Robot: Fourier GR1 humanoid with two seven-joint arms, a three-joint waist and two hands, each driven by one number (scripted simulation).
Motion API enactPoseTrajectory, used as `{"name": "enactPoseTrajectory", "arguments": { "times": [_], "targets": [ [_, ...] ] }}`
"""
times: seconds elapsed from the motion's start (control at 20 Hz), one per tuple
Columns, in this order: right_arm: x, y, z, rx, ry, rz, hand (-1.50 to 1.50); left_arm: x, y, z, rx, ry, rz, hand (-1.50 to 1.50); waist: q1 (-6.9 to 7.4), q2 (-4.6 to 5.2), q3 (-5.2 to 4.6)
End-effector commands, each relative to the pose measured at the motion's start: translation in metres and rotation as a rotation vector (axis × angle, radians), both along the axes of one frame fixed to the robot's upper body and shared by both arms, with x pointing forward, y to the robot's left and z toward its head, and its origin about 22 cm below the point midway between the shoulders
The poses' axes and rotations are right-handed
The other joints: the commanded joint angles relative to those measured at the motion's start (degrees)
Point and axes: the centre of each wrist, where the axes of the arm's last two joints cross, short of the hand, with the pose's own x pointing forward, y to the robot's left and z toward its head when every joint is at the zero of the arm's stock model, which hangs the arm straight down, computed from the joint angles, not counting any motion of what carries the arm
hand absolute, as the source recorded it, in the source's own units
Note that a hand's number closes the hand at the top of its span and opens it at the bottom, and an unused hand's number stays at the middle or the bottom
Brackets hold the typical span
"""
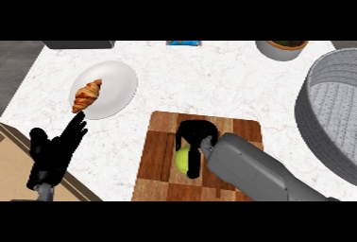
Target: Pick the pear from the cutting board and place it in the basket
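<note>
Pear (182, 159) lying on the cutting board (160, 156), the right hand (195, 134) curling over it in a grasp. Basket (314, 118) standing at right. Left hand (59, 146) resting open, fingers extended, near the plate (115, 85) bearing a croissant (87, 94).
</note>
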Motion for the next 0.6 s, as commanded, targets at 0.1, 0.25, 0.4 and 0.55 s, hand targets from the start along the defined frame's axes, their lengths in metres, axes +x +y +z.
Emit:
{"name": "enactPoseTrajectory", "arguments": {
  "times": [0.1,0.25,0.4,0.55],
  "targets": [
    [-0.001,-0.006,-0.017,-0.032,-0.029,0.051,1.50,-0.026,0.003,-0.039,-0.027,0.192,0.043,0.00,0.84,1.15,-1.58],
    [-0.061,-0.031,-0.024,-0.021,-0.162,0.242,1.50,-0.037,0.013,-0.047,-0.028,0.214,0.110,0.00,-3.77,-0.46,-1.58],
    [-0.073,-0.051,-0.009,-0.017,-0.312,0.339,1.50,-0.044,0.025,-0.042,-0.029,0.239,0.149,0.00,-6.36,-2.29,-1.46],
    [-0.098,-0.085,-0.014,-0.013,-0.371,0.376,1.50,-0.052,0.029,-0.042,-0.028,0.240,0.186,0.00,-7.39,-1.90,-1.46]
  ]
}}
